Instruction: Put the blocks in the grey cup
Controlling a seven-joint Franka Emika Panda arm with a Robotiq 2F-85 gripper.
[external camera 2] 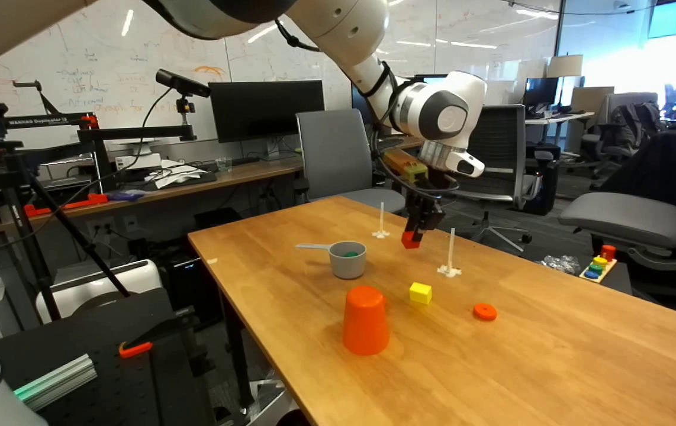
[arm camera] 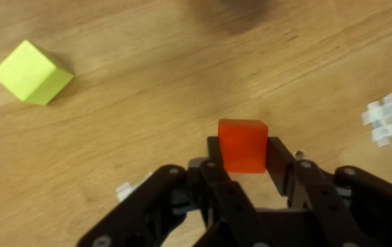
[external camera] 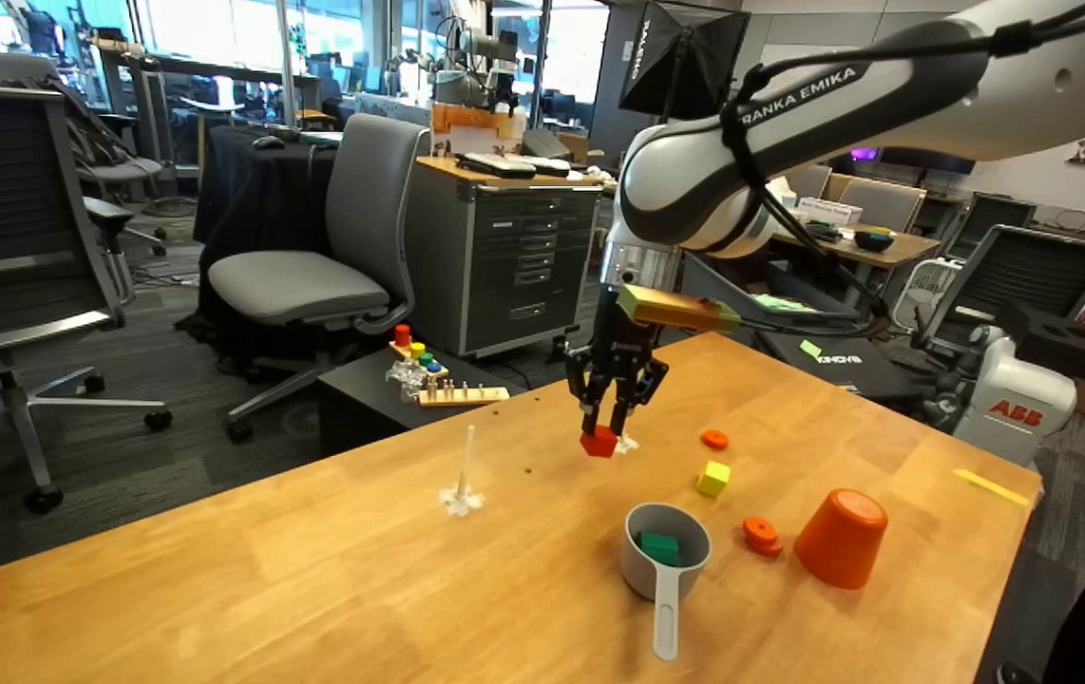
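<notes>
The task is looking partly done. A green block point(external camera: 659, 548) is already lying inside the grey cup point(external camera 2: 347, 269), a red block point(arm camera: 243, 152) is sitting in the end effector point(external camera: 603, 424), which is pinching it by two opposite sides, and a yellow block point(external camera: 713, 479) is resting loose on the worktop point(external camera: 314, 560), outside the cup. What is remaining, by my reading, is releasing the red one over the cup's mouth and then collecting the yellow one. The red block is being held well apart from the cup; it is hanging clear of the worktop.

The red block is showing flat, even faces and straight edges, and it is sitting square in the grip. The yellow one is looking nearly lime in the wrist view and lying askew. The green one is showing dark in the pale cup, which is standing upright.
</notes>
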